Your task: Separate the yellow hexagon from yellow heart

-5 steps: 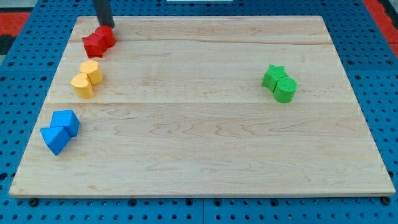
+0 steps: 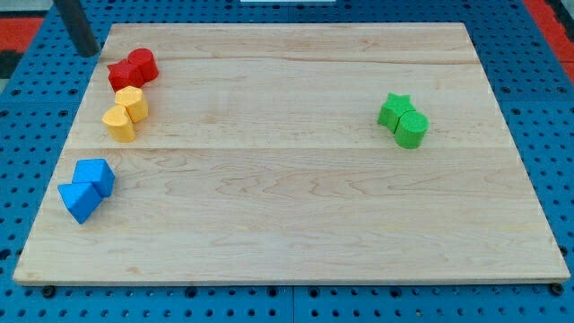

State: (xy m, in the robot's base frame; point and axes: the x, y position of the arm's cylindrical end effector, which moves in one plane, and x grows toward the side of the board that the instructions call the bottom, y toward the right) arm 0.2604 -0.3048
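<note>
The yellow hexagon (image 2: 134, 102) and the yellow heart (image 2: 117, 123) sit touching each other near the board's left edge, the hexagon above and to the right of the heart. Two red blocks (image 2: 133, 68) lie just above the hexagon and touch or nearly touch it. My tip (image 2: 87, 52) is at the view's top left, just off the board's left edge, left of the red blocks and apart from them. It is well above the yellow pair.
Two blue blocks (image 2: 87, 188) sit together at the lower left edge of the wooden board (image 2: 296, 224). A green star and a green cylinder (image 2: 404, 119) sit together at the right. Blue pegboard surrounds the board.
My tip has moved left from above the red blocks to beyond the board's left edge. The red blocks have shifted left and down, closer to the yellow hexagon.
</note>
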